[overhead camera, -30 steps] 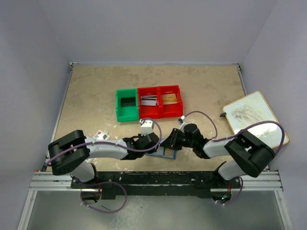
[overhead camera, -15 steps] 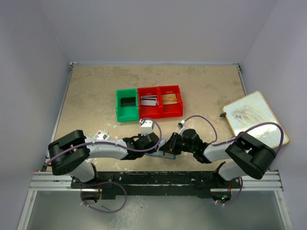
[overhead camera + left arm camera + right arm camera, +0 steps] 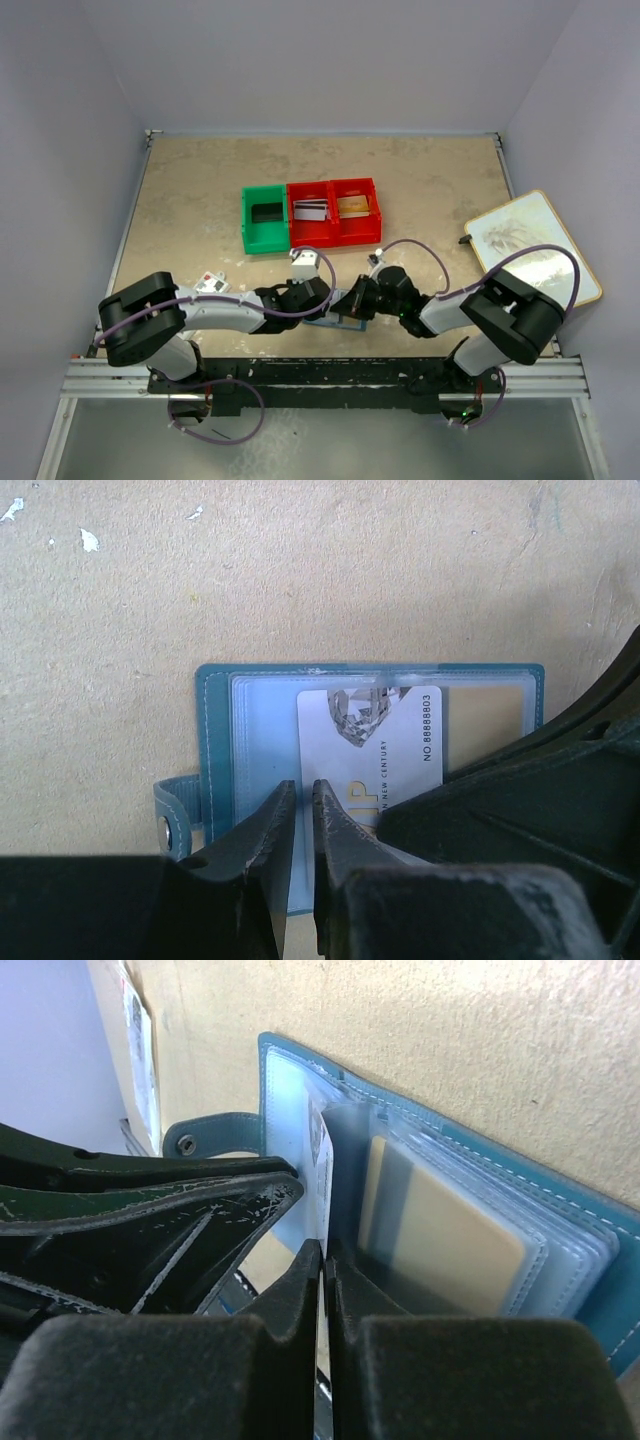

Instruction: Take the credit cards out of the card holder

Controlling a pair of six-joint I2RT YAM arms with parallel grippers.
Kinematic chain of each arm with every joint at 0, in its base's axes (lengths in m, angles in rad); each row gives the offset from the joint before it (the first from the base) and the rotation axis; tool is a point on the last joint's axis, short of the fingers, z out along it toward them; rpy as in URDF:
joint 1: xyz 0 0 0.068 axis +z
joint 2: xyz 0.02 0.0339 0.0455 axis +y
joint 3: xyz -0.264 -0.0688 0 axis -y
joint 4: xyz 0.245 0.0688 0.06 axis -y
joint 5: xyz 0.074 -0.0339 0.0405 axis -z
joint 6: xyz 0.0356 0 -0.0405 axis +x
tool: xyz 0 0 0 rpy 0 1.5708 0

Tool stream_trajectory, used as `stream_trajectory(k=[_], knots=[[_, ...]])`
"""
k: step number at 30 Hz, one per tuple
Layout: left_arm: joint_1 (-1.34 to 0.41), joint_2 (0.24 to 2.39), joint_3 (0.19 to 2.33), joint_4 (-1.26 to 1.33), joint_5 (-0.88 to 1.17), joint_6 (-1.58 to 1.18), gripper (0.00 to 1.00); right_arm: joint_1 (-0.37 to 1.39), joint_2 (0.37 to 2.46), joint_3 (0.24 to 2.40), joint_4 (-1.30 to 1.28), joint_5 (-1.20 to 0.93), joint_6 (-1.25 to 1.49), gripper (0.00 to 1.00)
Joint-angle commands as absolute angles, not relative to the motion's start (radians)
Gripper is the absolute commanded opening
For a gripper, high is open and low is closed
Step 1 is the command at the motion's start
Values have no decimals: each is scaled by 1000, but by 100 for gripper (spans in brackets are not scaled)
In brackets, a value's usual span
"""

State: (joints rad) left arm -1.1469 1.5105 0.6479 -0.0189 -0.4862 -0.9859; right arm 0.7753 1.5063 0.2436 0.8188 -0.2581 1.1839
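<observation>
Tight over the card holder (image 3: 215, 740): left gripper (image 3: 300, 795) right beside right gripper (image 3: 322, 1255) pinching a credit card (image 3: 400, 730); bins (image 3: 315, 234) well behind.

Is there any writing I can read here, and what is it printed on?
"NO 88888803": on the white card in the blue card holder.
"NEW CENTURY": same card, small print.
"IP": same card, partly hidden.
White packet and cards in the red bins: too small to read.

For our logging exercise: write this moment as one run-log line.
step: card extraction | left hand: nearly shut, tips at open blue bifold card holder | right hand: shut on silver-grey plastic card
</observation>
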Motion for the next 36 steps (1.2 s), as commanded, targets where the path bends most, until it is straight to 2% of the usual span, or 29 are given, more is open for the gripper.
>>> stream_trajectory(k=[1,12,21,27,29,32,36], knots=[[-1149,1485,628,-37,-489,-999,10,762,1481,261,822,-244,1163,0],[-1149,1483,614,-41,-509,-1005,9,669,1287,260,535,-203,970,0],[-1149,1461,604,-36,-515,-1004,10,668,1173,275,519,-231,875,0],[-1155,1353,593,-53,-510,-987,13,668,1039,252,566,-192,788,0],[-1155,1307,586,-61,-513,-976,19,669,994,250,590,-169,754,0],[-1154,1222,576,-74,-493,-914,37,670,943,245,600,-169,679,0],[-1117,1113,598,-210,-549,-852,54,669,869,248,601,-164,541,0]])
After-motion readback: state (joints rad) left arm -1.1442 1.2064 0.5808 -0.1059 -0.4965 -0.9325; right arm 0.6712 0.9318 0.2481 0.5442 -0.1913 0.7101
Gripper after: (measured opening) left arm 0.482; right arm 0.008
